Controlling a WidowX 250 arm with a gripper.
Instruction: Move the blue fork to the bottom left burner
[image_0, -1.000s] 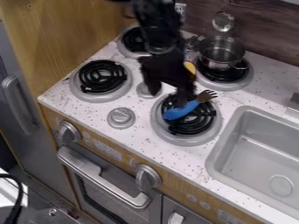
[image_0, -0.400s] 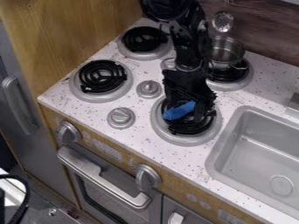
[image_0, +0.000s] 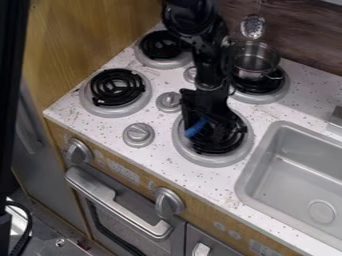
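Blue fork (image_0: 195, 128), mostly hidden beneath the black two-finger gripper (image_0: 208, 126) at the grey-rimmed bottom right burner (image_0: 212, 161). Cannot tell open grip from closed. Could slip if pinched off-centre, snag on black spiral coils (image_0: 217, 146) when lifted, or drop short of the round, black-coiled bottom left burner (image_0: 115, 111).

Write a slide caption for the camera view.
The tool hangs over the partly hidden blue fork at the burner nearest the sink.

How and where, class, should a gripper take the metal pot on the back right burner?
Probably by its rim on the side facing the sink, from above, straddling the wall: the pot stands upright and open-topped, its wall looks thin, and the black arm is close on the opposite side.
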